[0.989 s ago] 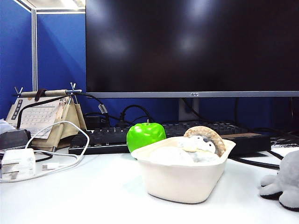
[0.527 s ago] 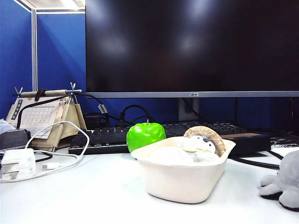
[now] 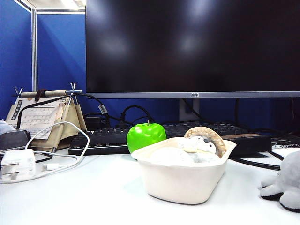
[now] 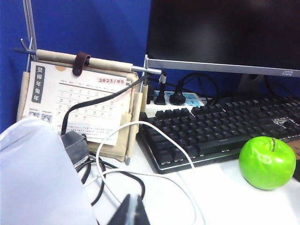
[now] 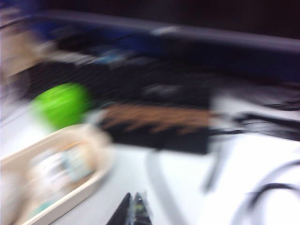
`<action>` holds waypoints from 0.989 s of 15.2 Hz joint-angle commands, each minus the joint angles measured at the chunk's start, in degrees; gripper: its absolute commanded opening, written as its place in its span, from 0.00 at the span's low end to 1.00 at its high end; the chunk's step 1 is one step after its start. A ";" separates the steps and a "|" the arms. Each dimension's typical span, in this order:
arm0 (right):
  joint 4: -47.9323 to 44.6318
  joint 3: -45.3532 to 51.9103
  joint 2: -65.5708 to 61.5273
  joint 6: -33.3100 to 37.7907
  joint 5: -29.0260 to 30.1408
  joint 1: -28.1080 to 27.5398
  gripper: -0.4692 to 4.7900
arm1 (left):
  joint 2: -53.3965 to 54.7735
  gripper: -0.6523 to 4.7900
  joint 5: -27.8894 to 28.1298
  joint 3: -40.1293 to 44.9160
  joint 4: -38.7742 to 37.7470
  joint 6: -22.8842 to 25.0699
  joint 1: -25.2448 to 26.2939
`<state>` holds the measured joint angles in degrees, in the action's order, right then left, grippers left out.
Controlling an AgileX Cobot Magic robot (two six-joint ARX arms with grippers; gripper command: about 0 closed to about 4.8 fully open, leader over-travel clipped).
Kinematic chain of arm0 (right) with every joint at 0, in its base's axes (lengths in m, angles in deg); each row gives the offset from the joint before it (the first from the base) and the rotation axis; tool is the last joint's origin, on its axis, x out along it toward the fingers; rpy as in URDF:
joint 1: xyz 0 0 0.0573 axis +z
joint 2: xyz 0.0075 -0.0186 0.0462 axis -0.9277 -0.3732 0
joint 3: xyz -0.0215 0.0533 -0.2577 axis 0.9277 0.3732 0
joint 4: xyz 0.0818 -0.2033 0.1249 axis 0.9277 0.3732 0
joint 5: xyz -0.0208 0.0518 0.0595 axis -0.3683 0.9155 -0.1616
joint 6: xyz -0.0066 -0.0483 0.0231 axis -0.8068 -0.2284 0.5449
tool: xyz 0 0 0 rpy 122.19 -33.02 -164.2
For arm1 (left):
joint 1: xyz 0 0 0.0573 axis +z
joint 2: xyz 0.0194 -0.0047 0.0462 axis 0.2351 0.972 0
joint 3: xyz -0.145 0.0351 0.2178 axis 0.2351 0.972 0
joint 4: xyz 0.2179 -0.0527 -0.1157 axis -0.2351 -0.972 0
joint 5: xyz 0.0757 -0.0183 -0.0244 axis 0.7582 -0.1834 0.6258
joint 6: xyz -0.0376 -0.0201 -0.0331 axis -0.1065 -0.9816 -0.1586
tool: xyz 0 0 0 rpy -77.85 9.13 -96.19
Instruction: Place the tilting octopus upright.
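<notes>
The octopus, a light grey plush with stubby tentacles, lies at the right edge of the exterior view, cut off by the frame, so its pose is unclear. It shows in neither wrist view. Neither gripper appears in the exterior view. In the left wrist view my left gripper is shut and empty, well above the white table near the cables. My right gripper is also shut and empty in the blurred right wrist view, above the bare table beside the cream tray.
A cream tray holds a brown-backed, white-faced plush toy. A green apple sits behind it, before a black keyboard and monitor. A desk calendar, white charger and cables lie at the left.
</notes>
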<state>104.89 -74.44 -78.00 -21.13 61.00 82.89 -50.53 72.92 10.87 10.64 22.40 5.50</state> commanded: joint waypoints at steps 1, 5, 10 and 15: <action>-6.64 0.35 0.02 -0.04 0.09 -8.90 0.11 | 0.00 0.11 0.15 -0.07 0.87 -0.15 0.02; -22.36 8.02 0.04 0.02 0.09 -17.27 0.11 | 0.00 0.11 0.04 -0.07 0.79 -0.15 0.02; -29.07 12.33 0.02 0.02 0.07 -17.18 0.11 | 0.00 0.11 0.04 -0.07 0.44 -0.15 0.02; -28.94 12.33 0.02 0.02 1.60 -17.22 0.11 | 0.00 0.11 0.04 -0.07 0.44 -0.15 0.02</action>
<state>76.85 -62.09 -77.98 -21.13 62.04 65.69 -50.53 72.90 10.87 10.44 22.40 5.50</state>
